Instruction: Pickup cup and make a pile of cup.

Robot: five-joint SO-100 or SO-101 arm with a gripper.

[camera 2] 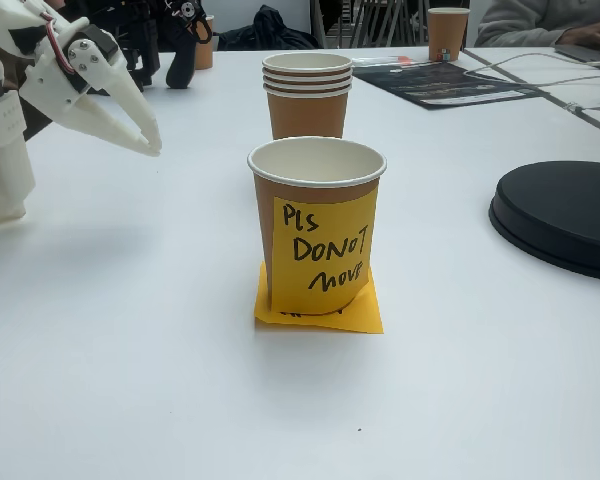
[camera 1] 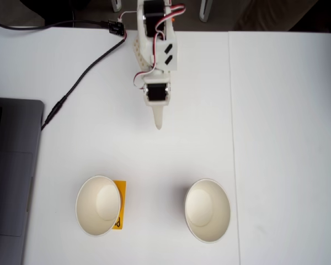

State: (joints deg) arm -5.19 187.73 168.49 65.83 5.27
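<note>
One cup (camera 1: 98, 205) stands upright at the lower left in a fixed view, on an orange sticky note (camera 1: 119, 205). In the other fixed view this cup (camera 2: 317, 225) is nearest and carries a yellow note reading "Pls do not move". The pile of cup (camera 1: 207, 210) stands to its right. From the side the pile of cup (camera 2: 307, 95) shows several nested rims. My white gripper (camera 1: 158, 126) hangs above the table well short of both, fingers together, holding nothing. The gripper (camera 2: 152, 146) points down and to the right in the side view.
A grey laptop (camera 1: 11, 176) lies at the left edge, with a black cable (camera 1: 83, 72) running to the arm base. A black round disc (camera 2: 565, 215), a dark sheet (camera 2: 440, 80) and another cup (camera 2: 447, 30) sit beyond. A table seam (camera 1: 230, 110) runs right of the cups.
</note>
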